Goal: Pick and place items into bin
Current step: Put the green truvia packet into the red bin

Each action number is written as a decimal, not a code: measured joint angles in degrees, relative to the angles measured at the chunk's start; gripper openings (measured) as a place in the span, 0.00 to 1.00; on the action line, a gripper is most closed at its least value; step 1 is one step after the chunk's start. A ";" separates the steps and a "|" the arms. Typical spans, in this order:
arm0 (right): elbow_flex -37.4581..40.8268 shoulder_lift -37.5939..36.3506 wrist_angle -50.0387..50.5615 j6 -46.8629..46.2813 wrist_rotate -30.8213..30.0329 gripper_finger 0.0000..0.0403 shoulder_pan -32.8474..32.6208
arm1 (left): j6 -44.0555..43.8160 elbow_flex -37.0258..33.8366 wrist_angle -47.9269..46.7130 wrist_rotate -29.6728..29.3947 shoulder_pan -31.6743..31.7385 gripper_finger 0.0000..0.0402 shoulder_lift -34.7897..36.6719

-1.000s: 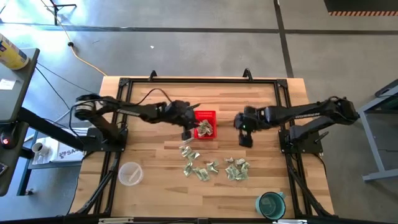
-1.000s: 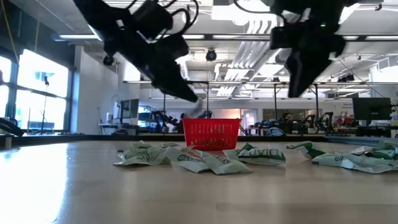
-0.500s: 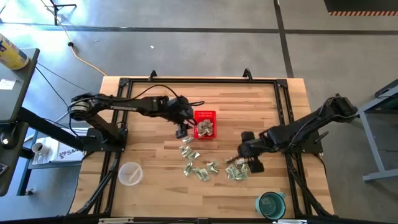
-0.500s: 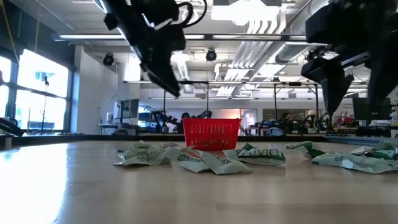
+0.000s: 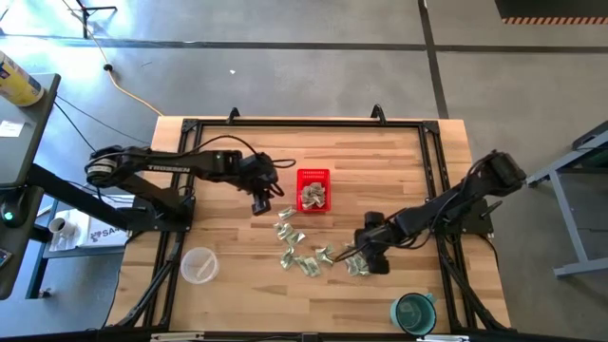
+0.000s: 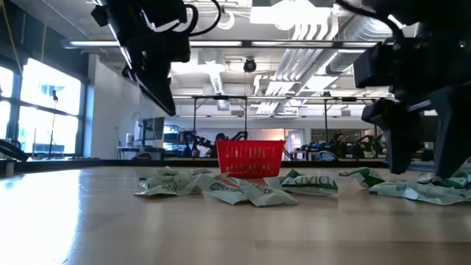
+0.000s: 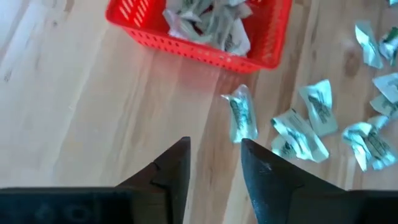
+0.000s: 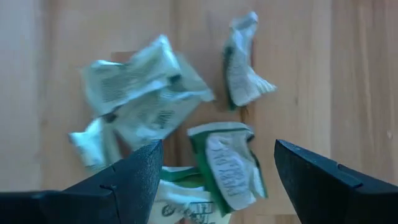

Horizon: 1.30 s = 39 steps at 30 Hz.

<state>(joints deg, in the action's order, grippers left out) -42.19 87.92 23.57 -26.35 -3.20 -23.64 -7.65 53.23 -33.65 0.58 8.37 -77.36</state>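
1. Light is bright and even over the desk [image 5: 228, 249], coming from ceiling strip lights [image 6: 294, 32] seen in the low view.
2. Windows [image 6: 40, 110] at one side glare white.
3. Both arms read as dark silhouettes in the low view.
4. The right wrist view is soft, its wrapped pieces [image 8: 140, 96] blurred.
5. Shadows under the pieces are short and faint.

A clear plastic cup [image 5: 199, 265] and a teal cup [image 5: 414, 312] stand on the wooden table [image 5: 228, 228].
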 joint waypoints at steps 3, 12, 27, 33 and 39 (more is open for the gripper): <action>0.00 0.60 0.44 -2.43 -2.29 0.74 0.00 | -0.27 -0.41 0.12 -0.86 -1.42 0.41 0.59; -0.04 1.81 0.61 -5.08 -3.34 0.57 -0.03 | -0.45 -0.45 -0.32 -3.14 -4.46 0.39 0.52; -4.35 2.13 9.81 -6.94 -5.11 0.05 5.52 | -2.64 -0.45 -3.93 -4.02 -4.29 0.39 0.52; -10.56 -3.09 9.80 -4.51 -13.66 0.06 15.51 | -4.32 -0.45 -7.10 -4.50 -5.13 0.39 2.28; -17.75 0.04 -2.16 8.60 -7.37 0.03 27.15 | -8.09 -4.78 -1.73 -7.18 -8.94 0.39 5.84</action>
<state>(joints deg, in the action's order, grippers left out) -59.95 87.96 21.41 -17.75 -10.58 3.51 -15.75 48.45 -35.38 -6.60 -0.57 -71.52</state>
